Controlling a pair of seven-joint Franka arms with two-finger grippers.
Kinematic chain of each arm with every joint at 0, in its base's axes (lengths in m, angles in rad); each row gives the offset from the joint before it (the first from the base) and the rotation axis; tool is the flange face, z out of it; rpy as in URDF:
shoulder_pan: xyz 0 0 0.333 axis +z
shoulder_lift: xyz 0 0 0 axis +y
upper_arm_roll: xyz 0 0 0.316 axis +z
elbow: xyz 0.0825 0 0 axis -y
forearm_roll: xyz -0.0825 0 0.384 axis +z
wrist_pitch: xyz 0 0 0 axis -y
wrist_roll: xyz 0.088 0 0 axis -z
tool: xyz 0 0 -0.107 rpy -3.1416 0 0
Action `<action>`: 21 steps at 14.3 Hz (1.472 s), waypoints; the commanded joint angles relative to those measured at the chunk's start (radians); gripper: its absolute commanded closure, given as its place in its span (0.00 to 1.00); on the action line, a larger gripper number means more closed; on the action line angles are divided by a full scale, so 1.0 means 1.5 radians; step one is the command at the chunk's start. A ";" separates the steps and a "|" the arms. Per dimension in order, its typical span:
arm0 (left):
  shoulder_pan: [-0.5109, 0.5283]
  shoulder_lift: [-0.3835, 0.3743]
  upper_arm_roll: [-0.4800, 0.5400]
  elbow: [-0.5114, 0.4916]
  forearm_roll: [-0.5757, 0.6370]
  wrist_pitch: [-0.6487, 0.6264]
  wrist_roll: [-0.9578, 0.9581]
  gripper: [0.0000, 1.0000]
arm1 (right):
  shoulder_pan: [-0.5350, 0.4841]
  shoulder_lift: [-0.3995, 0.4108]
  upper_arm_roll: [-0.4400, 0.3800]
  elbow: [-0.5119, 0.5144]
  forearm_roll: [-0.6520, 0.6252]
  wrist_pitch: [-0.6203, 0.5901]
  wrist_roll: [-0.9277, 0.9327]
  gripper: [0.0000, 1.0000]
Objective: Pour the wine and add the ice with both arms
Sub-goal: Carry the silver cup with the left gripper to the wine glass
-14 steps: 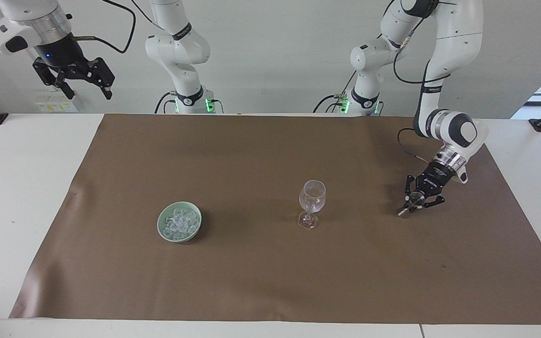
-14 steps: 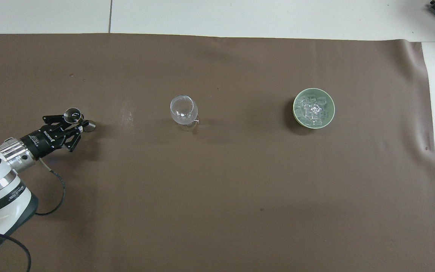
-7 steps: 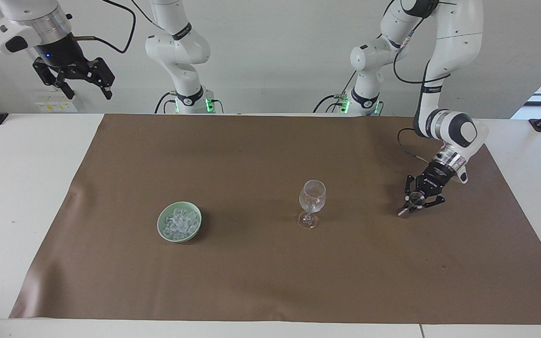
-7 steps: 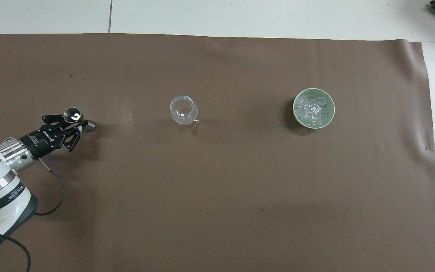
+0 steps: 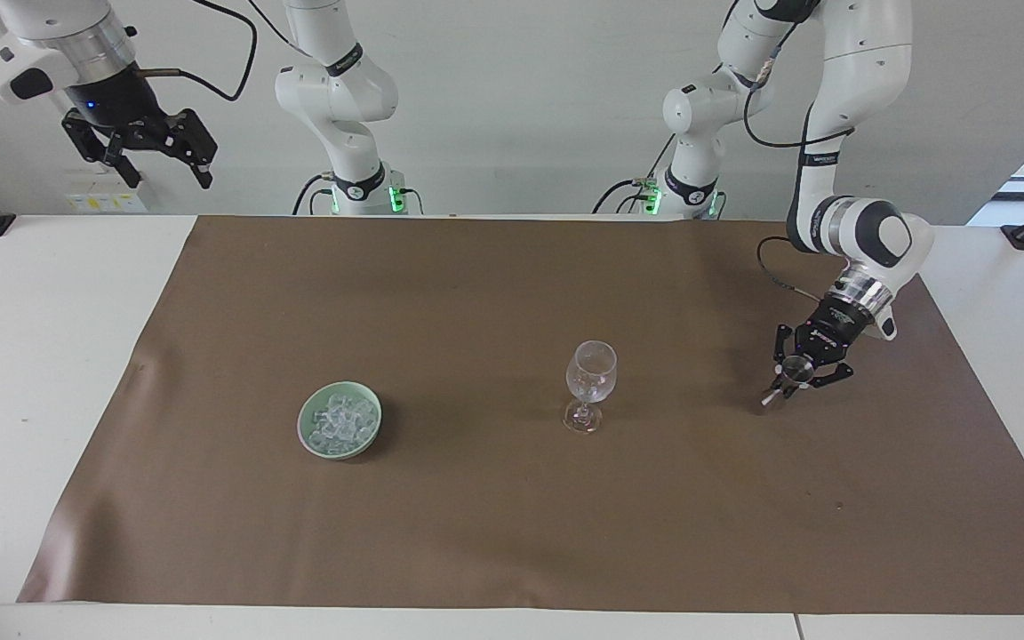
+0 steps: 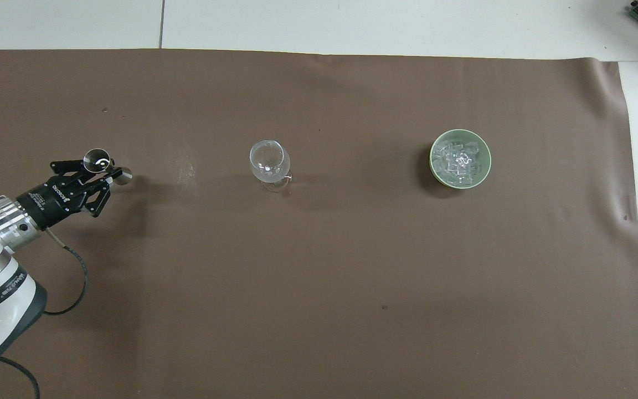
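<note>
Brown mat (image 5: 476,293) covered your counter (image 5: 41,356). Your ice (image 5: 340,421) sat in the bowl (image 5: 306,436) toward the right arm's end, well apart from the glass (image 5: 591,373) mid-mat. Your left gripper (image 5: 788,384) had its jaws clenched on a small metal cup (image 6: 96,159) low over the mat; your right gripper (image 5: 143,147) waited aloft, jaws released.

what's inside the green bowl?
A heap of clear ice pieces fills the pale green bowl. The bowl's bottom is covered by the heap, so nothing else can be told.
</note>
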 commanded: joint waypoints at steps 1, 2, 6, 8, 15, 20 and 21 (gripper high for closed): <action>-0.021 -0.030 0.009 -0.015 -0.015 0.000 -0.033 1.00 | -0.003 -0.018 0.003 -0.021 0.008 0.007 0.009 0.00; -0.022 -0.034 0.009 -0.013 -0.015 -0.001 -0.034 1.00 | -0.004 -0.018 0.003 -0.021 0.008 0.007 0.009 0.00; -0.053 -0.059 0.008 -0.013 -0.014 0.019 -0.070 1.00 | -0.004 -0.018 0.003 -0.021 0.008 0.007 0.009 0.00; -0.080 -0.064 0.007 -0.012 -0.014 0.033 -0.078 1.00 | -0.004 -0.017 0.002 -0.021 0.008 0.007 0.009 0.00; -0.157 -0.086 0.002 0.008 -0.014 0.094 -0.150 1.00 | -0.003 -0.018 0.002 -0.021 0.008 0.007 0.009 0.00; -0.227 -0.105 0.002 0.011 -0.014 0.140 -0.192 1.00 | -0.004 -0.018 0.003 -0.021 0.008 0.007 0.009 0.00; -0.237 -0.107 0.002 0.011 -0.014 0.144 -0.193 1.00 | -0.003 -0.018 0.002 -0.021 0.008 0.007 0.009 0.00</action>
